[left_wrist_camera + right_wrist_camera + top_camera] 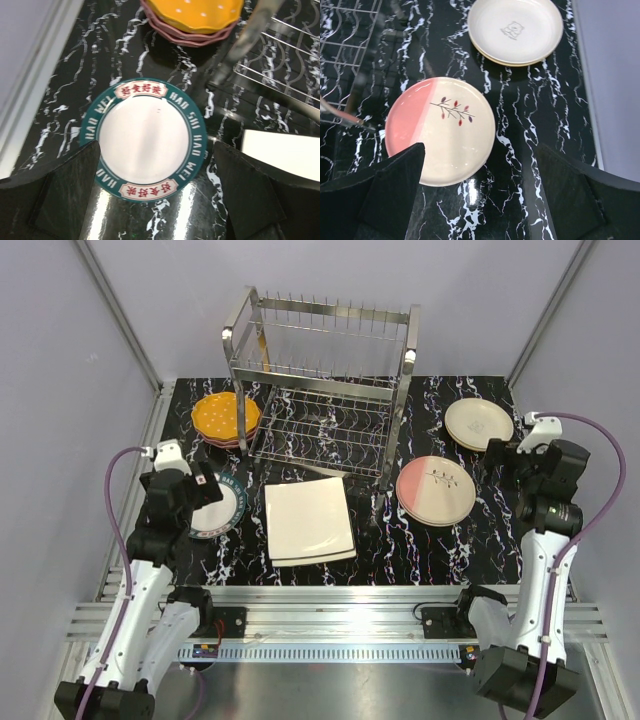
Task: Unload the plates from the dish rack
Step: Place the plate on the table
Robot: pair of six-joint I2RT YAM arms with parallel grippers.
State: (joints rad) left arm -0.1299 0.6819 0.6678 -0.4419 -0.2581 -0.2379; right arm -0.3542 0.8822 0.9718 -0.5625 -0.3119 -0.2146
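The chrome wire dish rack [320,380] stands at the back of the table, and I see no plates in it. On the table lie an orange plate [226,416] stacked on maroon ones, a white plate with a green patterned rim [215,510], a cream square plate [308,522], a pink-and-cream plate [435,490] and a cream round plate [478,424]. My left gripper [156,150] hovers open above the green-rimmed plate [145,137]. My right gripper [481,147] is open, holds nothing, and hangs just right of the pink-and-cream plate [440,130].
The black marble table [400,550] ends at an aluminium rail [330,610] near the arm bases. Grey walls close the left, right and back. A rack post [240,45] stands close to the left gripper, and the rack's lower wires [345,45] lie left of the right gripper.
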